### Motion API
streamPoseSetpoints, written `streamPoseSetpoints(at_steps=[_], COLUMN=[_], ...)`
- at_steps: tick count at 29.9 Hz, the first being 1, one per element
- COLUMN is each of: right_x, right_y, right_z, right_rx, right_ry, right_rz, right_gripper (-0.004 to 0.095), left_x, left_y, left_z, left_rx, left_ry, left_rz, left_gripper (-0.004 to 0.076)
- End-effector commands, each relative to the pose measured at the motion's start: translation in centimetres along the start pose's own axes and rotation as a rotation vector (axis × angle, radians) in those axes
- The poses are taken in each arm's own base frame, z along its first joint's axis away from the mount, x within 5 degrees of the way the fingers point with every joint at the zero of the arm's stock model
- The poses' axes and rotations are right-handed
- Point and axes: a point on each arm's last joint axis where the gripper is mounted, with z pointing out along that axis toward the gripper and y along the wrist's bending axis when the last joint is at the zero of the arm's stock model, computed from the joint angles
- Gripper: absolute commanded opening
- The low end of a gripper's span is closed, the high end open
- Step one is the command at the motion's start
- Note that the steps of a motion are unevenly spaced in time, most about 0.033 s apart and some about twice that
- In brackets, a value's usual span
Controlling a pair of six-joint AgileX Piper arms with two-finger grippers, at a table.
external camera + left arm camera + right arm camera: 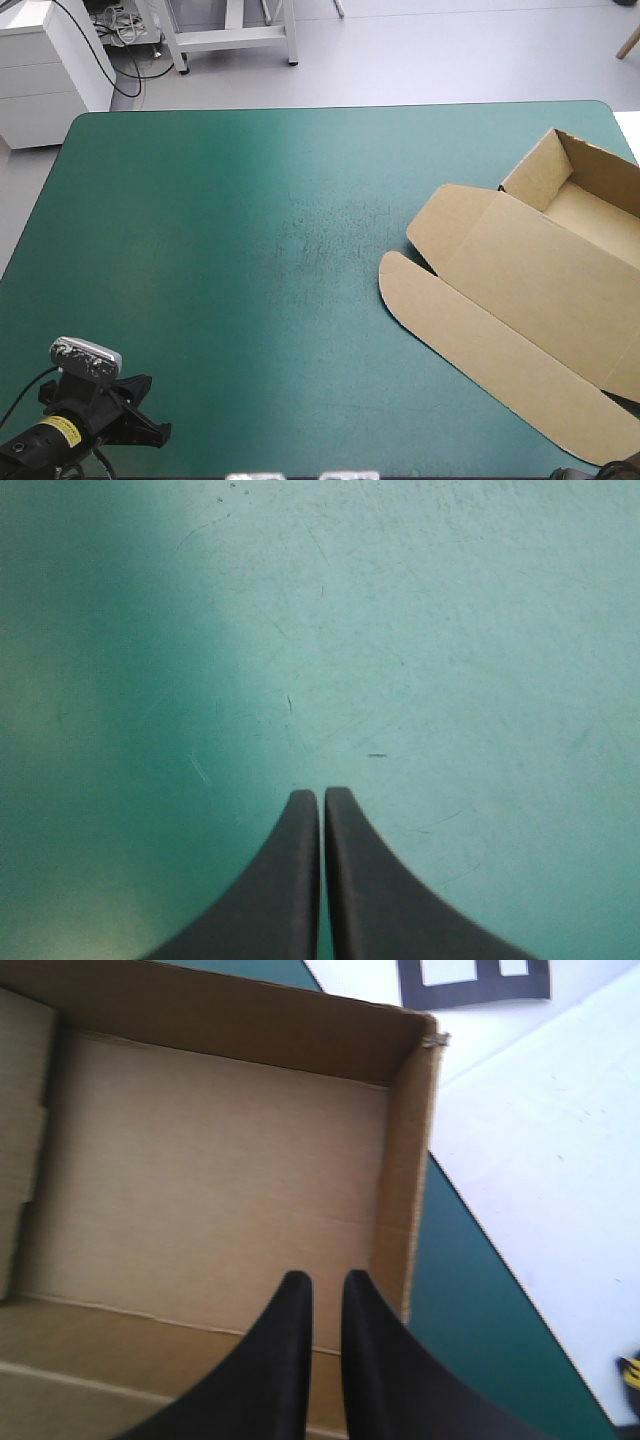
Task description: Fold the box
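Note:
The brown box lies at the table's right side as an open tray, with its lid flat and pointing toward the near edge. The tray's walls stand raised at the far right. My left gripper is at the near left corner, far from the box. In its wrist view the left gripper is shut over bare teal-green cover, holding nothing. My right gripper hovers over the tray floor, close to a side wall. Its fingers are slightly open and closing, with nothing between them.
The teal-green cover stretches bare between the left gripper and the box. The box's tray reaches close to the table's right edge, with white floor beyond it.

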Motion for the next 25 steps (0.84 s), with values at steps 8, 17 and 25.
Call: streamPoseSetpoints(at_steps=[8,17,25], right_x=[4.5,12.7,20.0], right_y=[2.7,6.5,6.7], right_z=[-7.7,-9.6,-11.8], right_rx=[-0.147,-0.249,-0.31], right_ry=[-0.153,-0.133,-0.198], right_rz=[-0.073,-0.268,-0.399], right_gripper=[-0.0001,-0.0002,-0.0002], left_x=[-1.1,-1.2,-1.2], left_y=[-0.1,-0.1,-0.3], left_z=[-0.5,-0.4,-0.4], left_rx=[0.005,0.005,0.03], left_ry=[-0.071,-0.078,-0.078], left_rz=[-0.003,-0.003,-0.02], left_gripper=[-0.0008,-0.0008,-0.0008])
